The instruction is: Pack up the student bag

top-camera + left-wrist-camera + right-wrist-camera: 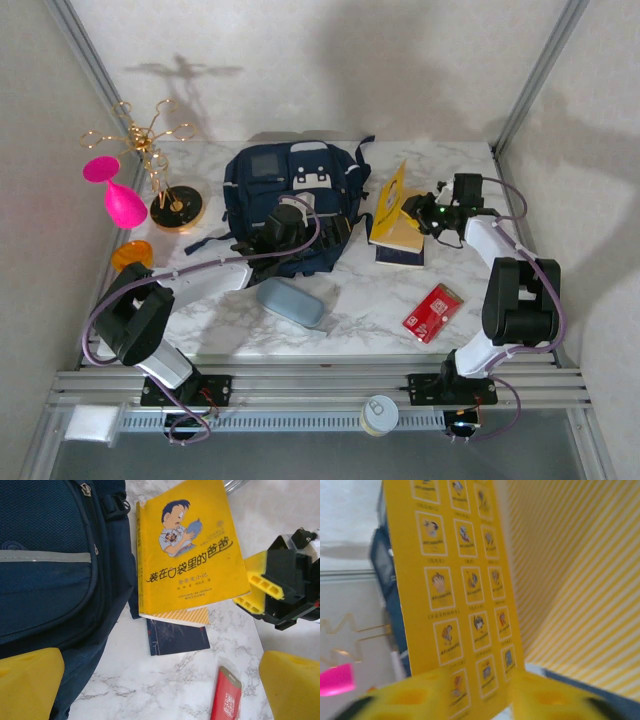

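While the top camera takes in the whole marble table [370, 300], the wrist cameras give details that it cannot. The left wrist view lets one read the yellow book [190, 555], with a cartoon boy on its cover, and shows the navy booklet [177, 636] partly under the book's lower edge and a red packet [226, 700] nearer. The right wrist view shows the other side of a cover, printed with rows of small pictures, and a striped page beside it. From above one also sees a blue-grey case [290, 302] in front of the bag.

The student bag [245, 200] lies flat at the back centre of the table, front pocket up. The left gripper [161, 682] hangs over its near part with the jaws spread wide and nothing between them. In its own view the bag is at the left, down to the left finger, and the gap shows marble and the red packet. The right gripper [480, 700] is to the right of the bag, with the book between them. Its yellow fingers [410, 700] are both on the inner side of the raised cover; whether they press it I cannot tell.

The bag's long axis seems to run from the near edge toward the far wall, with the grey-white patches at the far end.
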Robot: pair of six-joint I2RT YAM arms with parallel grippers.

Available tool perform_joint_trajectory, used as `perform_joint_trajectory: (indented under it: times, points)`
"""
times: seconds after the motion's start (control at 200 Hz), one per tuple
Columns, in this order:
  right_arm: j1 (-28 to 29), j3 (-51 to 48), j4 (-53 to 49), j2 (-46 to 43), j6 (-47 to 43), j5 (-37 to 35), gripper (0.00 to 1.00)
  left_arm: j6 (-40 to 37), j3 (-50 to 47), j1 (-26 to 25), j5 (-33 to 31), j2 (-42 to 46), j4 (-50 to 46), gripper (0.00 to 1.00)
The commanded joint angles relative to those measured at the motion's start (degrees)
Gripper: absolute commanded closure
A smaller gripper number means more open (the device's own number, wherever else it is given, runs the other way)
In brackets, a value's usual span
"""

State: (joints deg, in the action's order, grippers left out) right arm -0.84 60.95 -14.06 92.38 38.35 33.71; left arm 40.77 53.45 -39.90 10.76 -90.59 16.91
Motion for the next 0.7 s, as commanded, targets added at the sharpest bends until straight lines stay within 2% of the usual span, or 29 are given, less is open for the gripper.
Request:
perform_joint_trajectory:
  times: [0.0, 0.105, 0.36, 0.421, 0.471, 0.696]
  points:
    - [-2.50, 2.77, -6.60, -0.11, -7.47, -11.25, 0.34, 1.41, 0.49, 0.28, 1.98, -1.12, 1.47, 0.00]
    - [-6.11, 0.87, -4.48, 1.50, -7.73, -11.27, 0.20, 1.08, 1.90, -0.76, 2.80, -2.96, 1.55, 0.01]
    - [-6.10, 3.03, -1.37, 7.47, -10.30, -10.55, 0.12, 0.44, 5.43, -2.33, 3.40, -6.80, 0.34, 0.01]
    - [-5.94, 4.04, -0.35, 10.17, -10.44, -8.07, 0.13, 0.44, 5.78, -2.38, 3.47, -7.36, -0.36, 0.01]
    - [-5.59, 5.87, -1.13, 12.29, -10.72, -7.39, 0.17, 0.51, 5.87, -2.38, 3.34, -7.55, -0.45, 0.01]
    - [-3.19, 10.62, -2.01, 17.50, -12.75, -10.23, 0.32, 0.58, 5.87, -2.38, 3.04, -8.77, -0.40, 0.00]
